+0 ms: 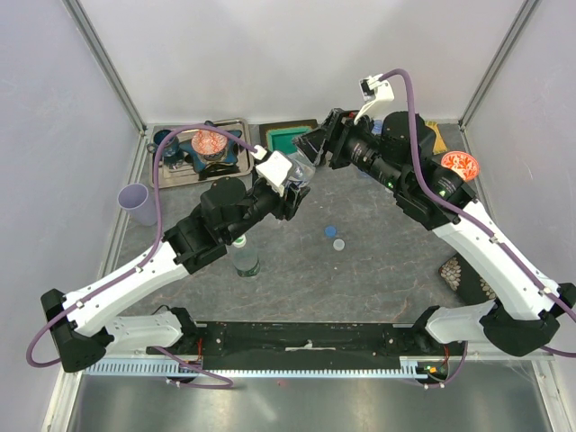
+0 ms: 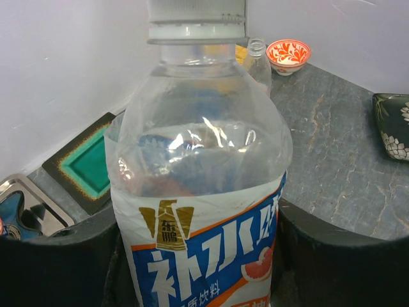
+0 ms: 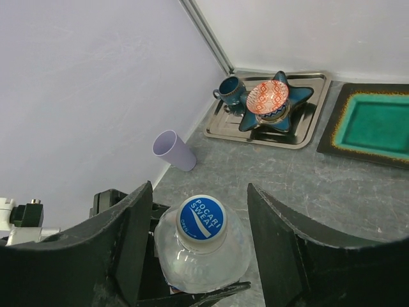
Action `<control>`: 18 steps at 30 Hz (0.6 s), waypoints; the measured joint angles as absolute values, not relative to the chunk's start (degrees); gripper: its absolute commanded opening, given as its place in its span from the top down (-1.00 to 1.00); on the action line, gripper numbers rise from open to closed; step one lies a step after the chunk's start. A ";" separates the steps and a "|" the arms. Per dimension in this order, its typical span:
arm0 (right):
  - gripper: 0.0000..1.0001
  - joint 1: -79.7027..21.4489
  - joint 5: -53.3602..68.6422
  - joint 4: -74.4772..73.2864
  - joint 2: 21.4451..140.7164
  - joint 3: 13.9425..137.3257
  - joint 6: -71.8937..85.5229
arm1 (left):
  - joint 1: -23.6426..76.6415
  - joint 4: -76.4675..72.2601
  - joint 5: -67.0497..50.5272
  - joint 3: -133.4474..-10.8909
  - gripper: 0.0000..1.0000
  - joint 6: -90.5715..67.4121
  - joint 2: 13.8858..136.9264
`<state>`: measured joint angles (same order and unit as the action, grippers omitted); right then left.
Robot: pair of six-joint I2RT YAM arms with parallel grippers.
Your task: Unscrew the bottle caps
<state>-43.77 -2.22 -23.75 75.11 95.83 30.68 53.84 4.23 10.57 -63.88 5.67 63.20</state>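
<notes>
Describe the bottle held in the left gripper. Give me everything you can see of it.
The Dongpeng bottle is clear, thin, slightly dented plastic with a white, blue and orange wrap label round its lower body. Its cap, blue on top with white lettering and white-sided, is screwed on above a collar ring. The left gripper clamps the labelled body between both fingers. The right gripper straddles the cap, jaws open, not touching it. No liquid level shows.

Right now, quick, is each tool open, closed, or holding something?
Left tool: closed, holding the bottle.
Right tool: open around the cap, not touching it.
</notes>
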 measured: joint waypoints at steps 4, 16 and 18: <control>-0.34 -43.79 -2.66 -24.16 75.18 95.83 30.68 | 53.87 4.21 10.66 -63.88 0.10 5.69 63.20; -0.02 -44.03 -2.87 -24.49 75.50 95.50 30.65 | 53.89 4.21 10.92 -63.88 0.10 5.72 63.20; 0.06 -44.03 -2.87 -24.53 75.50 95.24 30.65 | 53.89 4.21 10.98 -63.88 0.10 5.72 63.20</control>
